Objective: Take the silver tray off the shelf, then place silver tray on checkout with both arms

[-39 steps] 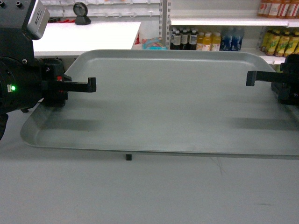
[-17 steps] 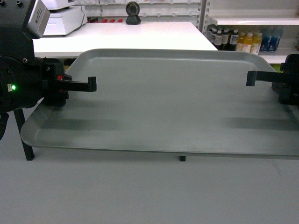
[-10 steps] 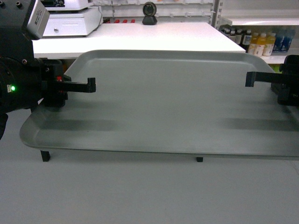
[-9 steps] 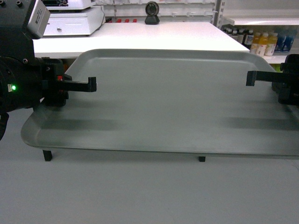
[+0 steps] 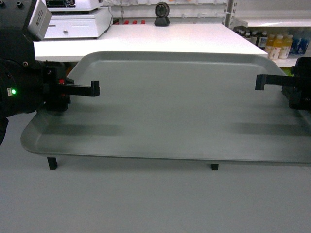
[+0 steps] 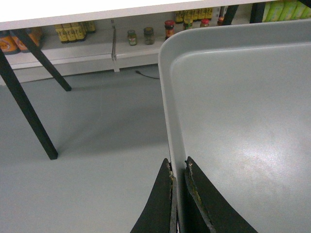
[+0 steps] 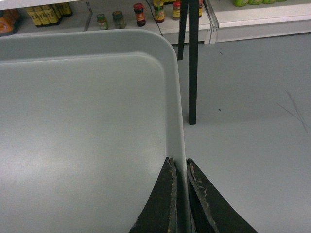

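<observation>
The silver tray (image 5: pixel 170 104), a wide matte grey metal sheet with rounded corners and a low raised rim, is carried in the air above the grey floor (image 5: pixel 146 204), in front of the flat white checkout surface (image 5: pixel 146 36). The left gripper (image 6: pixel 178 167) is pinched shut on the tray's left rim, its thin black fingers (image 6: pixel 163 194) nearly meeting. The right gripper (image 7: pixel 180 165) clamps the right rim likewise.
</observation>
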### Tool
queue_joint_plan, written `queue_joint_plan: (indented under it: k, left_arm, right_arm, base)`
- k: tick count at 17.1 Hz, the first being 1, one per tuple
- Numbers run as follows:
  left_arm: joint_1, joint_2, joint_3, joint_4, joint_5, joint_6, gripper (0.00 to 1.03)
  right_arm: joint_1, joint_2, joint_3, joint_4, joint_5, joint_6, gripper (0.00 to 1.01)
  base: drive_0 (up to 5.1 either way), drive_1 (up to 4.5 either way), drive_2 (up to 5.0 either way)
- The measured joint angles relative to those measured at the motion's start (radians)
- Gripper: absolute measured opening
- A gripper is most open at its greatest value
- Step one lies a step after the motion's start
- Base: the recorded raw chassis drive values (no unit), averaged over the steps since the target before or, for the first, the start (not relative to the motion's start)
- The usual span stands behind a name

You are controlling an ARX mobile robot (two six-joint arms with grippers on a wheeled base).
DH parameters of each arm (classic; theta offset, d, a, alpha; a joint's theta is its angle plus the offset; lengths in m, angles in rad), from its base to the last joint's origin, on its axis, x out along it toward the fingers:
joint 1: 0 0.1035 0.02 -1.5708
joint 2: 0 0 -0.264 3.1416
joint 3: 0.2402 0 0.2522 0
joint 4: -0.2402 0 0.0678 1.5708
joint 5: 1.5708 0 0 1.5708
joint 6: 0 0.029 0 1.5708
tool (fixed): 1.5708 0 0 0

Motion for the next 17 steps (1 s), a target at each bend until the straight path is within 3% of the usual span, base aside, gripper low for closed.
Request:
queue_joint_plan:
  k: [8, 17]
  left_arm:
    - [0.000, 0.000, 0.000, 0.002, 0.000, 0.000, 0.04]
    - [-0.001, -0.001, 0.000, 0.008, -0.001, 0.000, 0.04]
  right_arm:
    - [0.000, 0.000, 0.000, 0.003, 0.000, 0.000, 0.03]
    - [-0.001, 0.000, 0.000, 0.007, 0.002, 0.000, 0.03]
  base:
    - [0.0, 3.03, -3.0]
    - [-0.1, 4.15, -4.3]
